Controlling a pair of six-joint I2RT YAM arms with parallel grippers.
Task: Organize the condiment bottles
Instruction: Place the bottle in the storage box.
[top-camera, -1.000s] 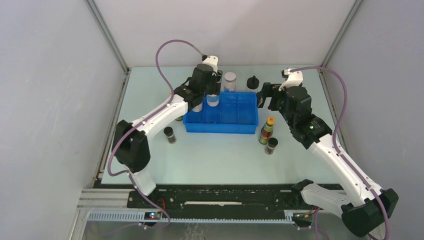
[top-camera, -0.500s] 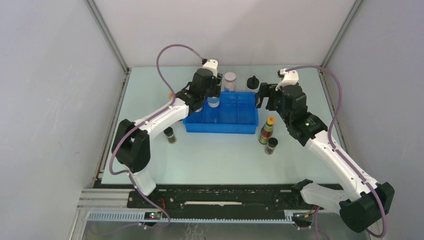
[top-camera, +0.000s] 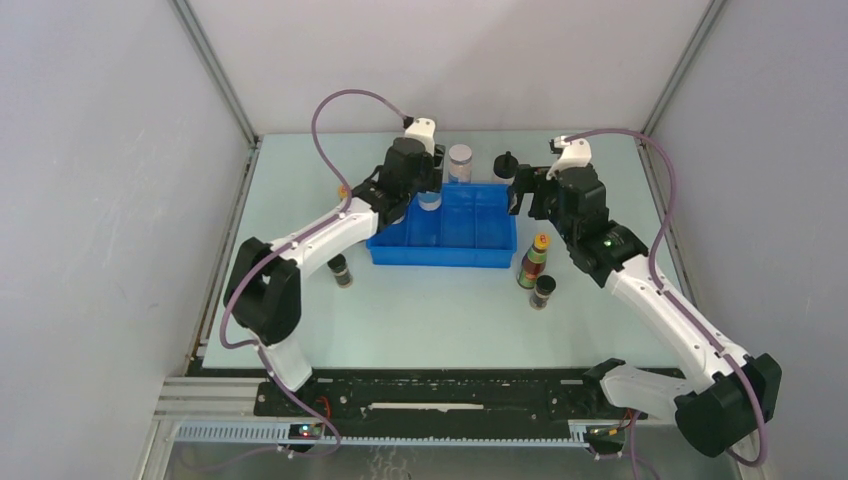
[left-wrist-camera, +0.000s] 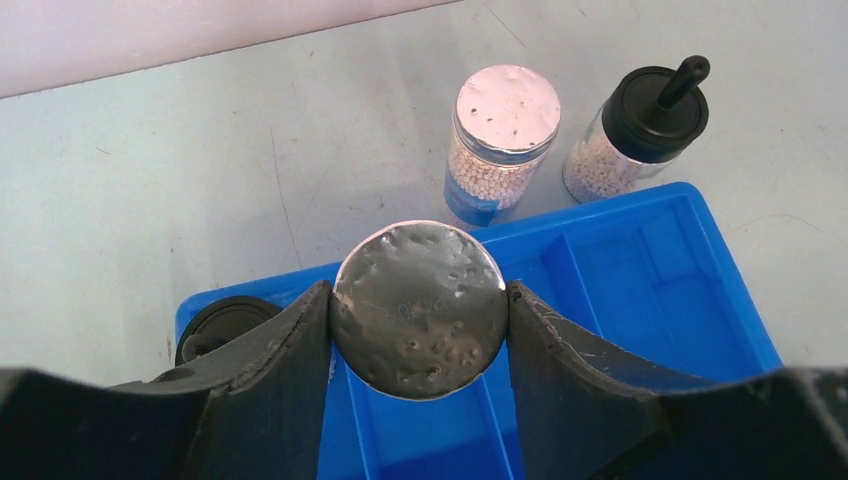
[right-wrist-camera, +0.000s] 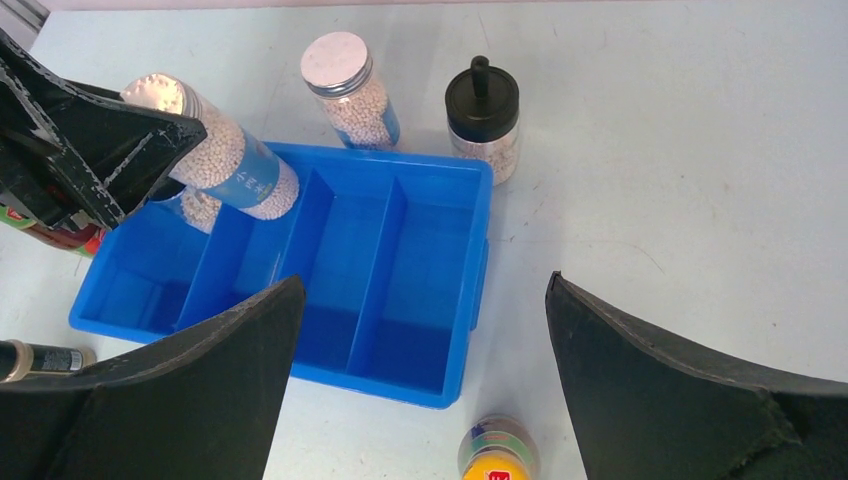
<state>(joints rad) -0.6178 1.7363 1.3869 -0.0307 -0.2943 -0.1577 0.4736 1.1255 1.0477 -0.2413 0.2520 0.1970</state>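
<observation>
My left gripper (top-camera: 428, 190) (left-wrist-camera: 418, 292) is shut on a clear white-lidded bottle (left-wrist-camera: 420, 320) (right-wrist-camera: 225, 160) with a blue label. It holds the bottle over the left part of the blue tray (top-camera: 445, 260) (right-wrist-camera: 400, 157). A black lid (left-wrist-camera: 225, 320) shows by my left finger at the tray's left end. A second clear bottle (top-camera: 460, 160) (left-wrist-camera: 505, 140) (right-wrist-camera: 350, 90) and a black knob-capped bottle (top-camera: 506, 165) (left-wrist-camera: 650, 125) (right-wrist-camera: 482, 115) stand behind the tray. My right gripper (top-camera: 522, 195) (right-wrist-camera: 425, 283) is open and empty above the tray's right end.
An orange-capped bottle (top-camera: 538, 258) (right-wrist-camera: 498, 455) and a short dark bottle (top-camera: 544, 290) stand right of the tray's front. Another short dark bottle (top-camera: 341, 270) stands front left of it. Grey walls close in the table on three sides.
My left gripper has kept the clear bottle in place over the tray's left part. My right gripper has moved slightly back and left, still open.
</observation>
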